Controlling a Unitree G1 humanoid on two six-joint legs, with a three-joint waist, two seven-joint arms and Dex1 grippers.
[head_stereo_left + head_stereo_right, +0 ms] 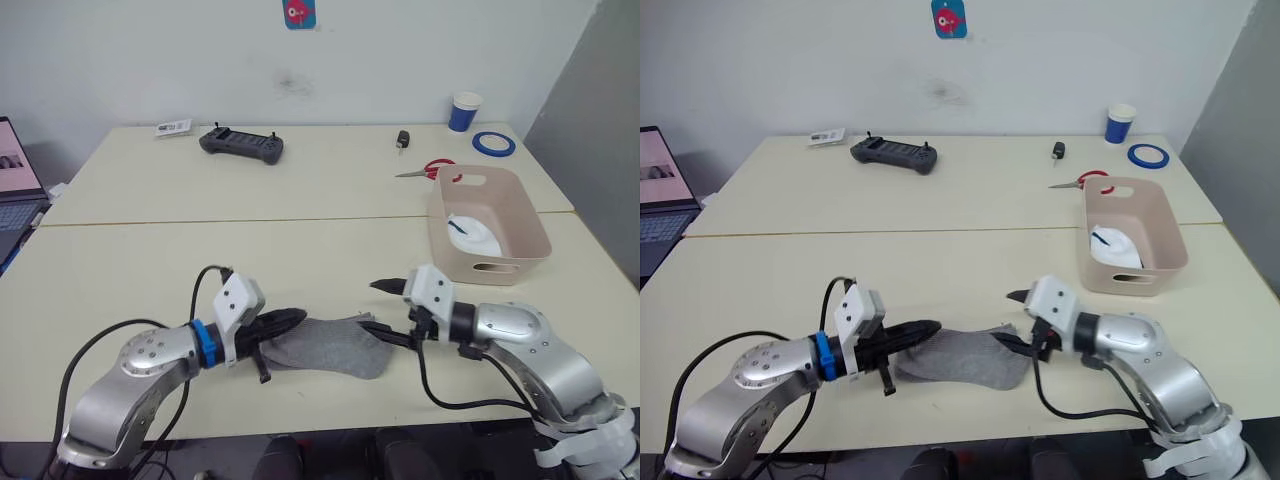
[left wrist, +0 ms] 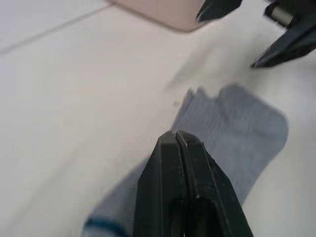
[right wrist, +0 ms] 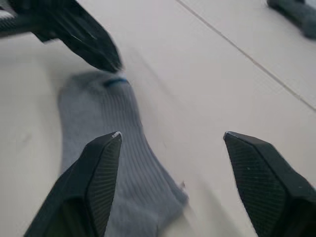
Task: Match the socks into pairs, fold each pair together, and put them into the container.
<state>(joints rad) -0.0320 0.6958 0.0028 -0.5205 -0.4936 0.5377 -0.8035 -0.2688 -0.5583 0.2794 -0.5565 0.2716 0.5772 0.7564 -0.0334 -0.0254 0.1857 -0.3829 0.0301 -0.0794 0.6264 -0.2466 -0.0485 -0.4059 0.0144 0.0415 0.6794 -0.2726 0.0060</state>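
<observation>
Grey sock [image 1: 330,347] lies lengthwise between the closed left gripper [image 1: 292,318] and wide right gripper [image 1: 384,309].

Sock [image 1: 335,347] between end effectors, container [image 1: 520,232] right-rearward.

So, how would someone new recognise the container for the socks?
Look at the cream table's right half. Near its right edge stands a pale pinkish-beige rectangular plastic tub with slot handles, something white inside. Nothing else nearby is as large or open-topped.
</observation>
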